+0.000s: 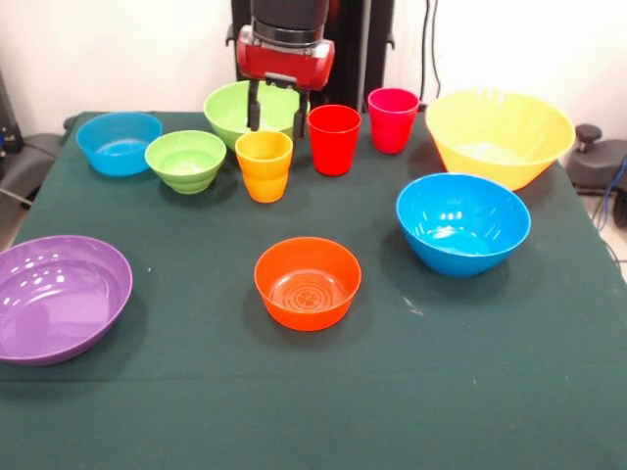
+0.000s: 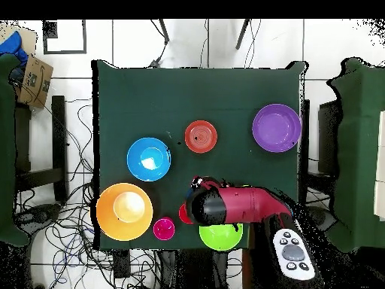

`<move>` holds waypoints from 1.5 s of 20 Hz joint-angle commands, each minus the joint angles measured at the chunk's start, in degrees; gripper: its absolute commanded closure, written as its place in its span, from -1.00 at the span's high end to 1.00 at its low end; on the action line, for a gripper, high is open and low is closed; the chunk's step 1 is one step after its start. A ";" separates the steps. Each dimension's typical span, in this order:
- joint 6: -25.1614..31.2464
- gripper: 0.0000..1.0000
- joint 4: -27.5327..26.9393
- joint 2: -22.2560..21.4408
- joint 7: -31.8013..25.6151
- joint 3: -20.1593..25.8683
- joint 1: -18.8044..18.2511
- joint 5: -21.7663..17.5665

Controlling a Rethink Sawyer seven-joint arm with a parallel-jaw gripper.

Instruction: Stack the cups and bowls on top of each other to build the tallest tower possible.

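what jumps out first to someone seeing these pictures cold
A scatter of bright plastic dishes on a dark green table: the big yellow bowl at the front view's right rear and the wide purple bowl at its left front. Next, the red arm's hand, fingers apart, hangs just above and in front of the yellow-orange cup.

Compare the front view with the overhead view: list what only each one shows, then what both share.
Front only: the gripper, jaws open, by the yellow cup, plus the small green bowl and small blue bowl.
Overhead only: the arm from above, covering those; floor cables; a box.
Both: orange bowl, purple bowl, big blue bowl, yellow bowl, pink cup, big green bowl.
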 commanded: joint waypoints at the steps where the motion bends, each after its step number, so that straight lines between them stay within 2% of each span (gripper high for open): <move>1: 0.93 1.00 0.31 2.19 2.25 2.66 2.30 -0.90; 8: -0.76 1.00 0.27 2.56 5.03 0.64 5.04 -0.45; 13: -4.23 1.00 -0.19 3.42 5.30 -0.73 6.01 -1.59; 30: -12.42 1.00 -0.14 6.83 3.50 -0.26 4.13 -3.29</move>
